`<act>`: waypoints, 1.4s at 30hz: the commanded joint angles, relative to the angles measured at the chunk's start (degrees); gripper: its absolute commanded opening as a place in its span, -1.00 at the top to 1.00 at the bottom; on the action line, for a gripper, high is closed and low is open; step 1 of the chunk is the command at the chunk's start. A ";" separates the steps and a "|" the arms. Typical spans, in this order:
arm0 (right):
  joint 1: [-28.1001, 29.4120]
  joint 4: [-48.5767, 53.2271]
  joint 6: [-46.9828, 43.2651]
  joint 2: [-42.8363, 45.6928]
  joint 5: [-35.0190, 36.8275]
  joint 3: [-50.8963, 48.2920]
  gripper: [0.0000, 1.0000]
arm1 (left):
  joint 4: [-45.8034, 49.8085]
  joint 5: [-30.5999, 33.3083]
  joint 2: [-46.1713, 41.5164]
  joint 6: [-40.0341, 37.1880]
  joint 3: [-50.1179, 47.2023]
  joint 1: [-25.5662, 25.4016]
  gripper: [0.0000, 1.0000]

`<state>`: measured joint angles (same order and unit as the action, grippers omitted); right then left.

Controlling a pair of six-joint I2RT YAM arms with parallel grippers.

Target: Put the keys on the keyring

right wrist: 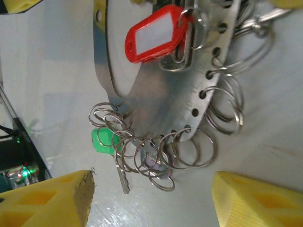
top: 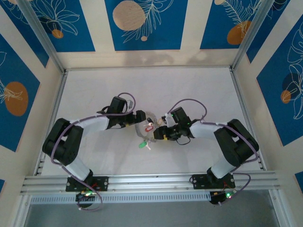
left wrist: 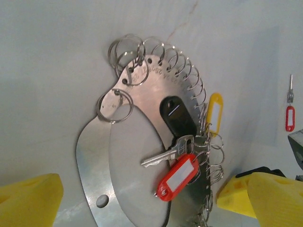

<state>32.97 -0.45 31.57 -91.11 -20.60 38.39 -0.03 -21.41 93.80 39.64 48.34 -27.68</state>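
Note:
The keyring (left wrist: pixel 94 156) is a silvery crescent plate with several wire rings along its outer edge; it lies flat on the table between both arms (top: pixel 149 119). A key with a red tag (left wrist: pixel 177 176) hangs on one ring, beside a black tag (left wrist: pixel 177 113) and a yellow tag (left wrist: pixel 214 113). A second red-tagged key (left wrist: pixel 289 117) lies loose on the table, apart from the plate. A green-tagged key (right wrist: pixel 102 141) lies under the end rings (right wrist: pixel 142 156). My left gripper (left wrist: pixel 147 210) stands open over the plate. My right gripper (right wrist: pixel 151 203) is open just short of the rings.
White table (top: pixel 199 85) inside a walled cell with aluminium posts and a rail (top: pixel 151 182) along the near edge. Purple cables loop over both arms. The two grippers face each other closely at mid-table (top: pixel 154 128). The green tag (top: pixel 141 145) sits just nearer than them.

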 commanded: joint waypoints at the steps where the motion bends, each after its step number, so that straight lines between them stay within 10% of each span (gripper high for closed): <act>1: 2.53 -1.78 -0.80 -2.16 -1.91 1.55 -0.35 | -4.37 -1.91 1.82 1.29 0.37 -0.62 -1.00; 13: 12.87 -6.57 4.14 -4.45 -9.46 4.07 -0.38 | -2.11 -2.44 8.72 -1.65 9.79 0.32 -1.00; 20: 8.22 8.20 -3.14 5.74 2.94 2.46 -0.28 | 2.15 -2.10 2.53 -3.62 9.72 2.64 -1.00; 29: 10.37 18.97 -5.53 -0.25 15.99 10.41 0.42 | 28.73 3.49 -12.70 -7.39 13.09 6.51 -1.00; 42: 19.57 25.04 -6.83 -9.71 32.28 19.99 0.34 | 34.66 14.60 -20.23 -17.82 11.03 10.93 -1.00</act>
<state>51.51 21.34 25.41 -99.94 6.35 56.80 34.57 -9.91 74.72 24.12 60.97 -17.26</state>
